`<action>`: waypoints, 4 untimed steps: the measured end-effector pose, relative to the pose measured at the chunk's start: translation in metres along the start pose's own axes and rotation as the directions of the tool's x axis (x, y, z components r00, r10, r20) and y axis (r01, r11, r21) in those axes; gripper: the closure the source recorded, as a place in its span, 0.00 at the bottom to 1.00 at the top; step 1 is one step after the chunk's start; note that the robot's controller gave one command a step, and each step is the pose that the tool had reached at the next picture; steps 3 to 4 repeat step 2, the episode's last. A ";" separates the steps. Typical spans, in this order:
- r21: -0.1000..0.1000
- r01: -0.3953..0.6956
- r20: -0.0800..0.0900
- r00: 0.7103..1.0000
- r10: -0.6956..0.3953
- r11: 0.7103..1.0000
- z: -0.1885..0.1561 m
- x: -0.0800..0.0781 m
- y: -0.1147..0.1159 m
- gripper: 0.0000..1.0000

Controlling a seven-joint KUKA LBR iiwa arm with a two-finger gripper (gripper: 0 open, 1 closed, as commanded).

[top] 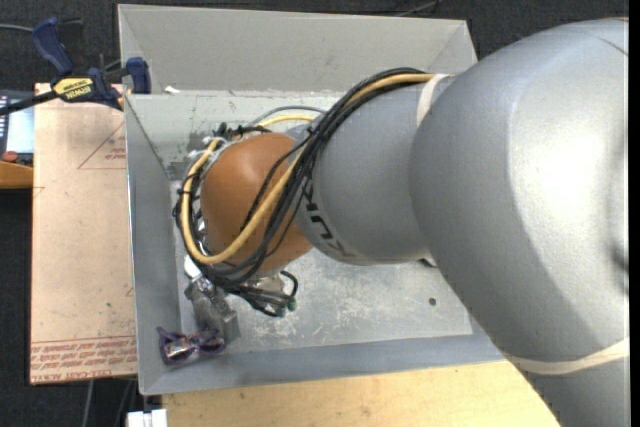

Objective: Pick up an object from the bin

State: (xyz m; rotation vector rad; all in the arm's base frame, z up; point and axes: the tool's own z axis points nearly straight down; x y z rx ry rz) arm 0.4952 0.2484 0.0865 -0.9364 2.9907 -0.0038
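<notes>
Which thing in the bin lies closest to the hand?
The small shiny purple object in the bin's lower-left corner, just below and left of the hand. No other loose thing is clear enough to compare.

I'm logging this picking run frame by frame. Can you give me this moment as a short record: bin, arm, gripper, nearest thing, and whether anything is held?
bin: grey metal bin, seen from above
arm: reaches in from the right, covering much of the bin floor
gripper: gripper low in the near-left part of the bin
nearest thing: small shiny purple object in the near-left corner, just beside the gripper
contact: cannot tell whether they touch
held: cannot tell
</notes>
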 end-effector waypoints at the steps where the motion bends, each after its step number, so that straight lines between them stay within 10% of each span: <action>1: -0.003 0.000 -0.001 1.000 0.000 1.000 -0.011 0.001 0.002 1.00; 4: -0.005 0.002 -0.001 1.000 -0.002 1.000 -0.024 0.000 0.003 1.00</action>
